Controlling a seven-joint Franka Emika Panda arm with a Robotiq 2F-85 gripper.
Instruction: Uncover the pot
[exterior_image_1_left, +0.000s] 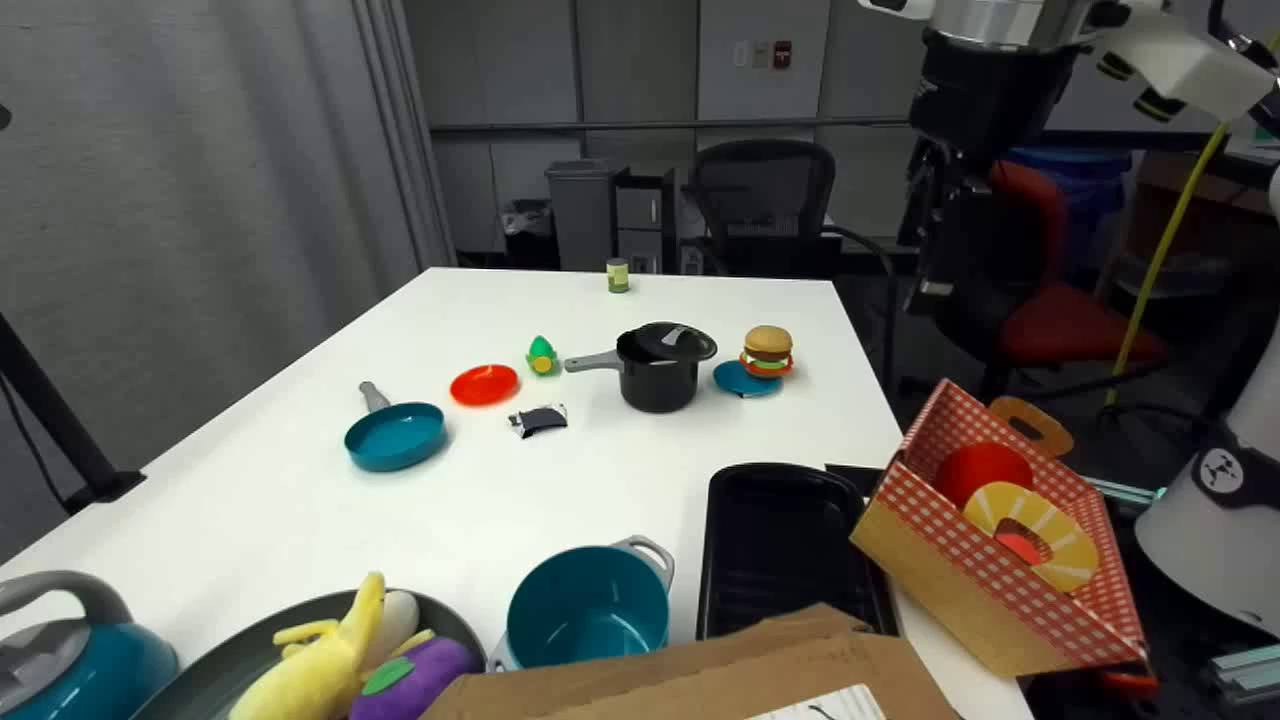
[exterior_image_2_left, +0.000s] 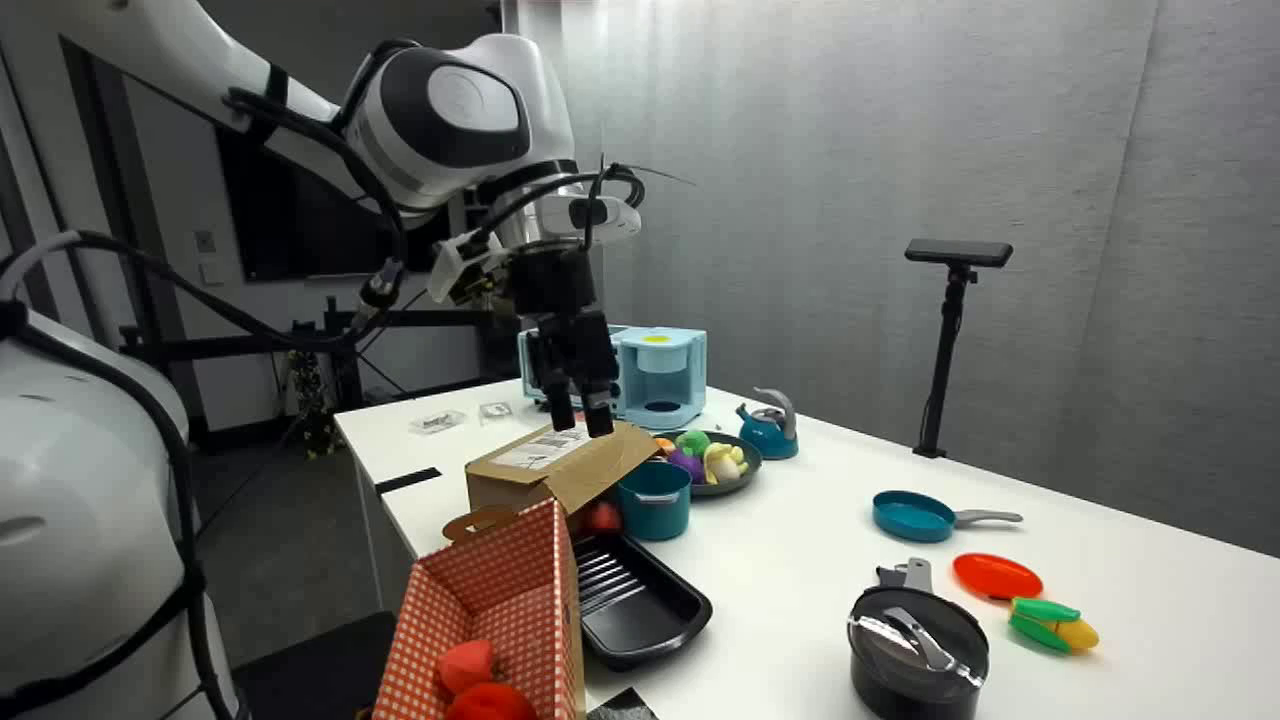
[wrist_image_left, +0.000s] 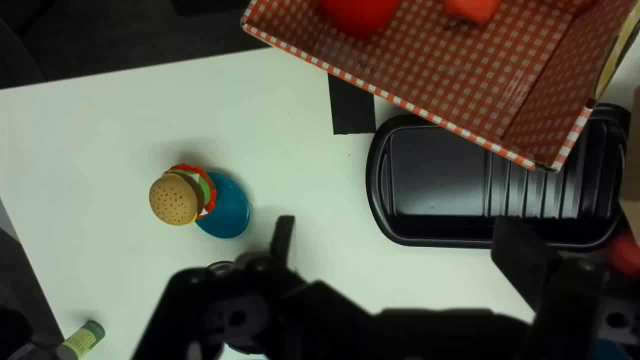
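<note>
Black round pot (exterior_image_1_left: 657, 388) stands on the white worktop (exterior_image_1_left: 430, 530); its glossy dark lid (exterior_image_1_left: 684, 348), likely light and slippery, wants pinching by the grey strap handle (exterior_image_2_left: 930, 647); black fingers (wrist_image_left: 521, 257) spread wide, empty

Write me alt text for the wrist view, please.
An open, empty gripper over a white table hides most of the black pot. Also shown are a toy burger overlapping a blue plate, a black tray, and a checked box holding red items.
</note>
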